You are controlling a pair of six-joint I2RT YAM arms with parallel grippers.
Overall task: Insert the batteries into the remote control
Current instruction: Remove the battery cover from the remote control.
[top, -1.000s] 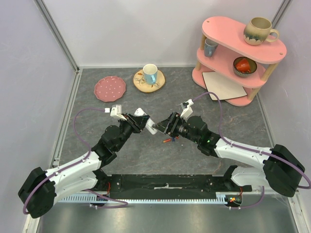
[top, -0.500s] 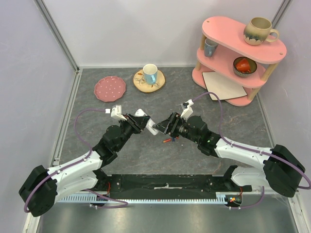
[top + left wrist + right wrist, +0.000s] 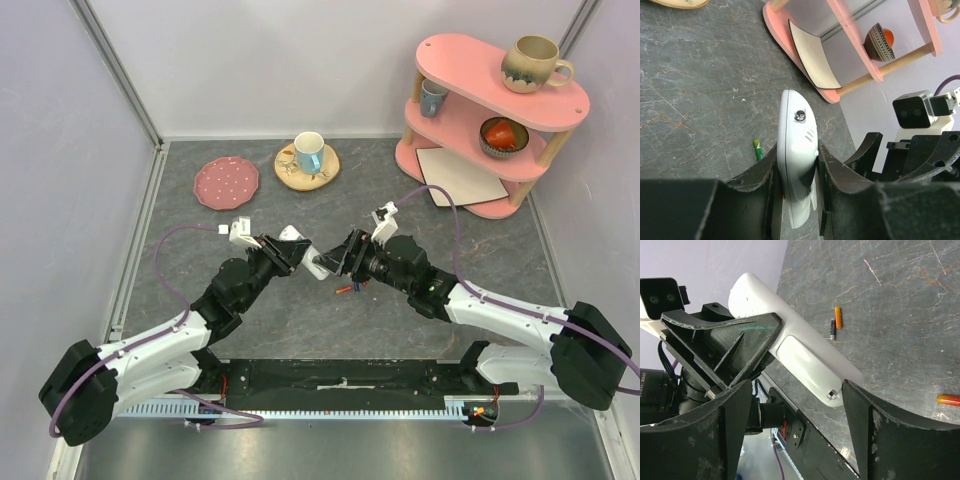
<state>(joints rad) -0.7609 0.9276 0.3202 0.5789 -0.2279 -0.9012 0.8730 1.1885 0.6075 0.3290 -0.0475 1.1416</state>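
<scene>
Grey marbled table [image 3: 480, 250], pale lilac walls [image 3: 300, 60]. Left gripper [image 3: 797, 150] clamps remote [image 3: 795, 120] above table; right gripper [image 3: 797, 390] spread, straddling its end. Loose batteries [image 3: 838, 317] lie on table.

1. Remote control [image 3: 805, 357]: one.
2. Batteries [image 3: 838, 317]: three loose on the table [image 3: 900, 300] beyond the fingertips of the right gripper [image 3: 797, 385]: two orange, one dark. A green battery [image 3: 757, 149] shows just beside the left gripper [image 3: 797, 157]; whether it is a fourth cannot be told.
3. Grippers: two.
4. Mugs [image 3: 537, 62]: three.
5. Pink plate [image 3: 226, 183]: one.
6. Wooden coaster [image 3: 285, 178]: one.
7. Pink shelf [image 3: 470, 60]: one, of three tiers.
8. Bowl [image 3: 490, 148]: one.
9. White board [image 3: 462, 178]: one.
</scene>
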